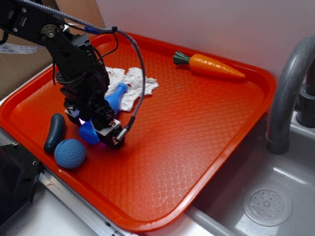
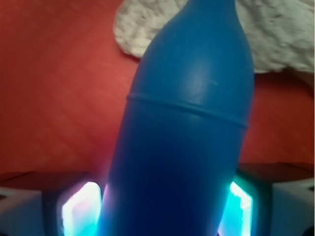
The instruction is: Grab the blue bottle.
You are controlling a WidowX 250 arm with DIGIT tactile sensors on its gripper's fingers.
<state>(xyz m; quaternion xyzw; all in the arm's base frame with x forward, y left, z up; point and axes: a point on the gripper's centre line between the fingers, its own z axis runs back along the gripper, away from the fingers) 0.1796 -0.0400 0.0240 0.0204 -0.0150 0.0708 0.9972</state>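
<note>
The blue bottle (image 1: 116, 96) lies on the red tray (image 1: 197, 128) at the left, its neck resting against a crumpled white cloth (image 1: 135, 81). My gripper (image 1: 96, 127) is down over the bottle's body, which hides most of it in the exterior view. In the wrist view the blue bottle (image 2: 192, 98) fills the middle, neck pointing away toward the cloth (image 2: 280, 34). My gripper (image 2: 160, 211) has its two glowing pads pressed against either side of the body. It is shut on the bottle.
A dimpled blue ball (image 1: 70, 153) and a dark curved pickle toy (image 1: 54, 132) lie just left of the gripper, near the tray's front edge. A toy carrot (image 1: 211, 66) lies at the far side. A grey faucet (image 1: 285, 93) and sink (image 1: 268, 201) stand to the right.
</note>
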